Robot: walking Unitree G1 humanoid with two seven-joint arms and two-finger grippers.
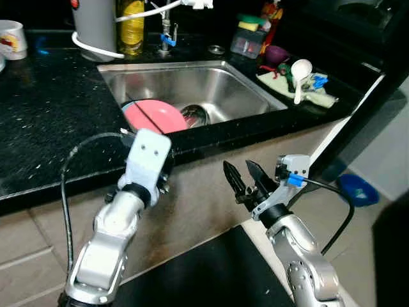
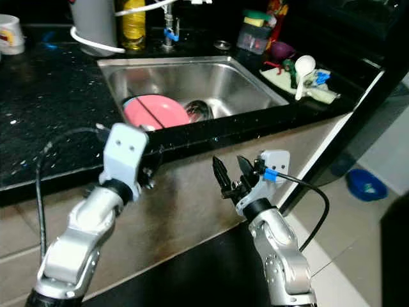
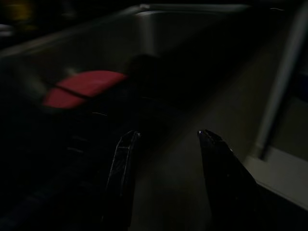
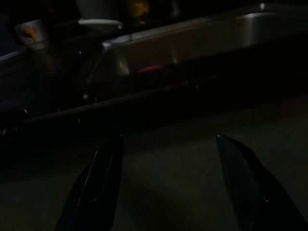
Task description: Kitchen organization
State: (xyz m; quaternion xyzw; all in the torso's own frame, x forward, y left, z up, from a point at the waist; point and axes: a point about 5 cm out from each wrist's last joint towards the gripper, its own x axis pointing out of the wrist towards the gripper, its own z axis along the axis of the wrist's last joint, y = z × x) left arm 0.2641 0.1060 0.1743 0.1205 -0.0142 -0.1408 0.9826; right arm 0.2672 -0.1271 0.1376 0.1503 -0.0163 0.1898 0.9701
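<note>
A pink plate (image 1: 153, 115) lies tilted in the steel sink (image 1: 211, 80), with a dark rod across it and a metal bowl (image 1: 195, 115) beside it. My left arm is raised at the counter's front edge, just before the plate. In its wrist view the left gripper (image 3: 168, 134) is open and empty, aimed to the right of the plate (image 3: 84, 86). My right gripper (image 1: 241, 170) is open and empty too, held below the counter edge in front of the cabinet face, right of the sink's middle.
On the black counter (image 1: 45, 115) right of the sink, a white ladle (image 1: 300, 70) rests on a green cloth (image 1: 323, 97), near a purple bowl (image 1: 277, 54) and a sponge tub (image 1: 249, 39). Behind the sink stand a grey canister (image 1: 94, 25) and yellow bottle (image 1: 131, 25), with a white mug (image 1: 11, 38) far to the left. On the floor, a blue bowl (image 1: 358, 188).
</note>
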